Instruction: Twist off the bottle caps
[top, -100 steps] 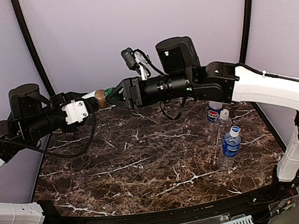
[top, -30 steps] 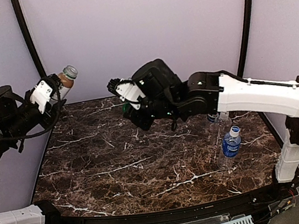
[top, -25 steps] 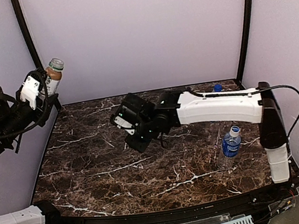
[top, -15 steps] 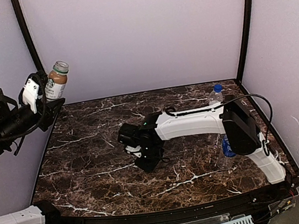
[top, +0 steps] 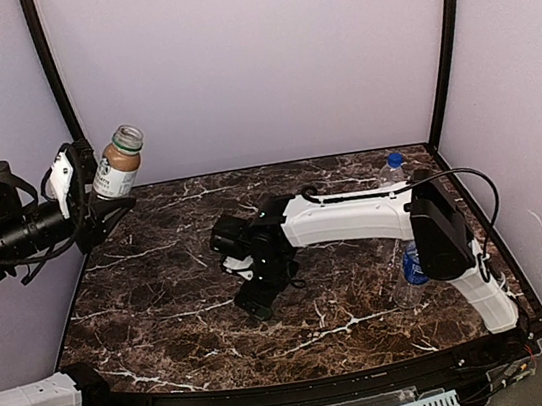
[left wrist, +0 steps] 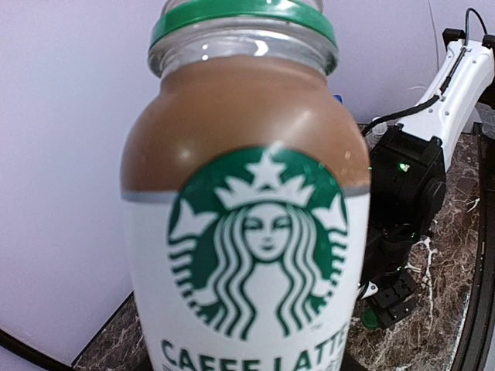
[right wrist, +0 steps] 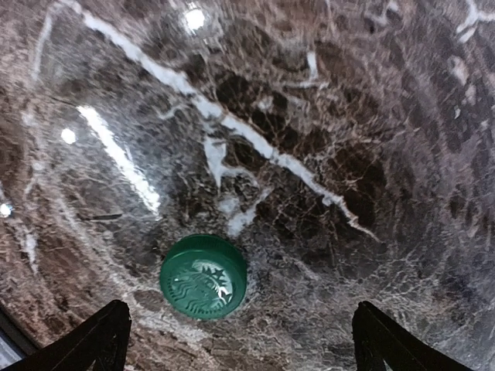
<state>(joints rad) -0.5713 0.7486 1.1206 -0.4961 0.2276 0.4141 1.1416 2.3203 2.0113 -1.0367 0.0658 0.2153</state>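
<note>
**Green cap point(right wrist: 203, 276) off and lying loose beneath the right claw point(top: 256, 303)**

Logo up, the green cap lay flat on the dark marble tabletop point(top: 165, 309), just below the right claw and nearer one finger than the other, touching neither. That claw hung spread wide with nothing in it. The left claw point(top: 95, 187) was clamped round the labelled body of the brown-filled bottle point(top: 120, 164), which it held high and leaning slightly, with only a green ring at the neck.

Nearly full and uncapped, the bottle would likely feel heavy and spill if tipped further, so the stiff labelled waist seemed the right hold. The cap looked light and hard, apt to skate on polished stone. Well apart from the right claw, back beside its forearm, stood a blue-capped bottle point(top: 392, 172). Its thin clear wall would probably buckle, so a hold near the shoulder and a pinch across the cap's rim seemed wise.
</note>
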